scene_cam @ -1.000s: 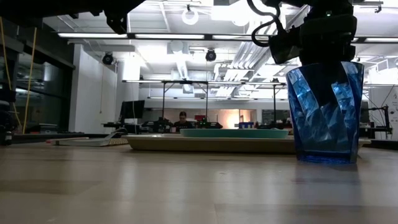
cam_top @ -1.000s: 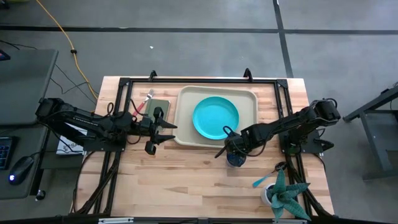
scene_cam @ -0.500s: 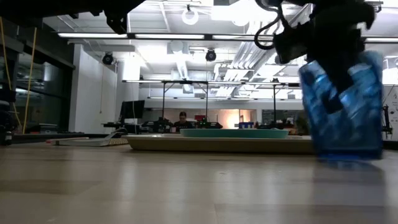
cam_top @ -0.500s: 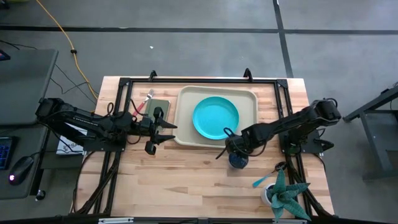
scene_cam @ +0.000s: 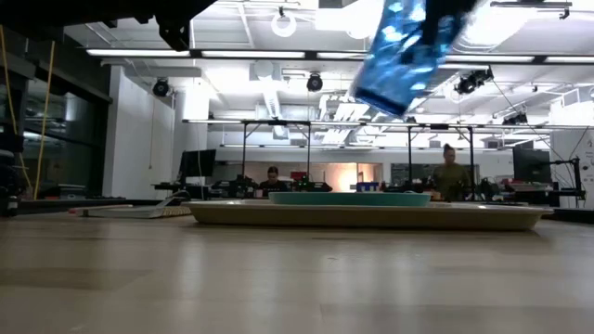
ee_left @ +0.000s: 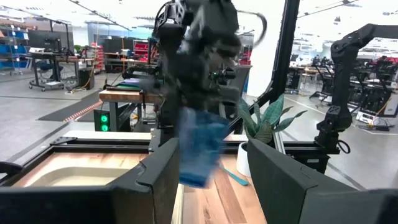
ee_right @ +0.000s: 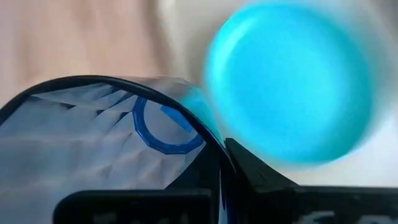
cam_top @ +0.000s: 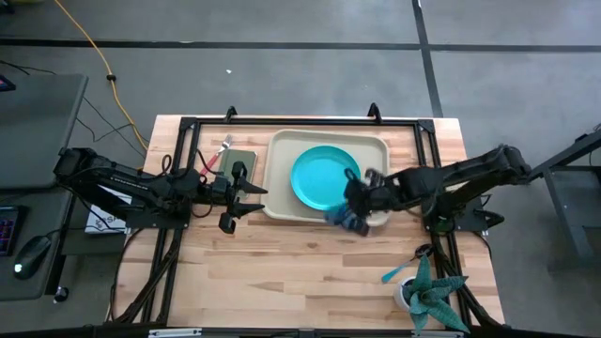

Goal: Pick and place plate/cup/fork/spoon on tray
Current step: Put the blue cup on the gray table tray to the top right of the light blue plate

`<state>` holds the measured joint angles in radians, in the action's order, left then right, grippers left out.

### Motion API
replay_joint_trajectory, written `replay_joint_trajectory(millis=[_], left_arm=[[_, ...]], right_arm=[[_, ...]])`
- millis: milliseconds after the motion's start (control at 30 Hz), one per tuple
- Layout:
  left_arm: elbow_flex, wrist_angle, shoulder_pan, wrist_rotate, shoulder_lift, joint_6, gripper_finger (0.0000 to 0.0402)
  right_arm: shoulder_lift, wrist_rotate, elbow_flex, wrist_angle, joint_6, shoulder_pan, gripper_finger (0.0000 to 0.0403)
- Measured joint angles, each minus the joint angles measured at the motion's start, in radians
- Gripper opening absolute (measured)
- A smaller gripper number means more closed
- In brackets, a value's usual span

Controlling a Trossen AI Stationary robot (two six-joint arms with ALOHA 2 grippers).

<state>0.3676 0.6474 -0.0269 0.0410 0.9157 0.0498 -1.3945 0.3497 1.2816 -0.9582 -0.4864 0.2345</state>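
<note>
The dark-blue cup (cam_top: pixel 342 219) is in my right gripper (cam_top: pixel 357 203), which is shut on it above the tray's near rim; it shows high and tilted in the low view (scene_cam: pixel 406 44) and in the left wrist view (ee_left: pixel 199 148). The turquoise plate (cam_top: pixel 324 176) lies flat in the cream tray (cam_top: pixel 282 150). The fork (cam_top: pixel 219 155) lies by the olive pad (cam_top: pixel 240 160) at the far left. The spoon (cam_top: pixel 398 271) lies on the table beside the plant. My left gripper (cam_top: pixel 251 200) is open and empty, left of the tray. My right gripper pinches the cup's wall at its rim (ee_right: pixel 210 155), one finger outside (ee_right: pixel 252 171) and the other seemingly inside. The fingers come from above, slanting from the table's right. The cup hangs lifted clear of the table, tilted, its base (scene_cam: pixel 376 93) low and toward the left.
A teal spiky plant (cam_top: pixel 432 296) in a white pot stands at the near right corner, close to the spoon. A black frame (cam_top: pixel 188 122) runs round the table. Bare wood lies along the near side (cam_top: pixel 282 272). People stand in the room beyond (scene_cam: pixel 450 176).
My right gripper has gone up and toward the table's far edge, over the tray's near rim, carrying the cup. The cup stood upright on the table a second ago; it is now lifted clear and tipped. The left arm has kept still.
</note>
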Motion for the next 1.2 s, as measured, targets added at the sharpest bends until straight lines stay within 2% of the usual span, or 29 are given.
replay_joint_trajectory(millis=[100,167,267,433,600,733,967,1200], left_arm=[[0.0,0.0,0.0,0.0,0.0,0.0,0.0168],[0.0,0.0,0.0,0.0,0.0,0.0,0.0168],[0.0,0.001,0.0,0.0,0.0,0.0,0.0168],[0.0,0.001,0.0,0.019,0.0,0.002,0.0168],[0.0,-0.008,0.0,0.023,0.0,0.001,0.0168],[0.0,-0.01,0.0,0.023,0.0,0.002,0.0168],[0.0,-0.01,0.0,0.023,0.0,0.001,0.0168],[0.0,-0.01,0.0,0.023,0.0,0.0,0.0168]], right_arm=[[0.002,0.186,0.03,-0.002,0.055,-0.043,0.0],[0.001,0.237,0.052,-0.002,0.061,-0.098,0.0],[-0.01,0.244,0.117,-0.036,0.034,-0.204,0.0],[-0.028,0.249,0.287,-0.203,-0.019,-0.394,0.0],[-0.032,0.158,0.331,-0.293,-0.089,-0.568,0.0],[-0.032,0.061,0.255,-0.298,-0.097,-0.677,0.0],[-0.034,-0.04,0.007,-0.253,-0.065,-0.835,0.0],[-0.034,-0.177,-0.215,-0.002,-0.005,-0.926,0.0]])
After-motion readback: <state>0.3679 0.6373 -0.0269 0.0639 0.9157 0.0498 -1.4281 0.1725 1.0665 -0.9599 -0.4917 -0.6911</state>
